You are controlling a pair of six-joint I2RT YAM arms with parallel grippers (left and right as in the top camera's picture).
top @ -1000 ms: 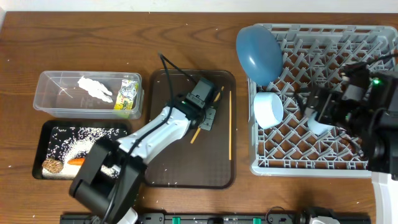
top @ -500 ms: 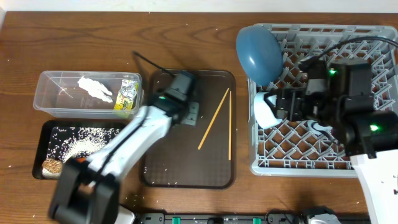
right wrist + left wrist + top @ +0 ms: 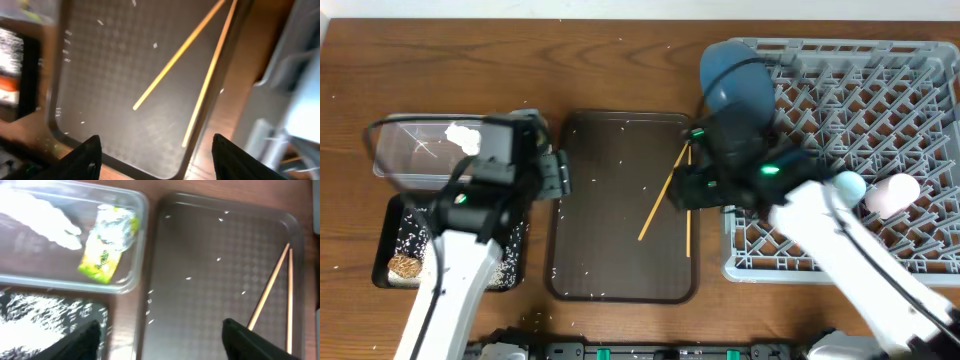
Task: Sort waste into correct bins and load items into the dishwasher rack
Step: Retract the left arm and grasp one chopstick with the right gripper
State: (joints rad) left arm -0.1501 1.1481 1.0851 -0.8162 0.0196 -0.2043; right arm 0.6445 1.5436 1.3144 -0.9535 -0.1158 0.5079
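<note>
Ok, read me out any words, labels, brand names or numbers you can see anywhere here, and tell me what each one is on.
Yellow-green foil wrapper in the clear plastic tub: dark print on it, too blurred to read.
Nothing else readable: no text shows on the dark brown serving tray, the wooden chopsticks, the grey dishwasher rack or the blue plate.
</note>
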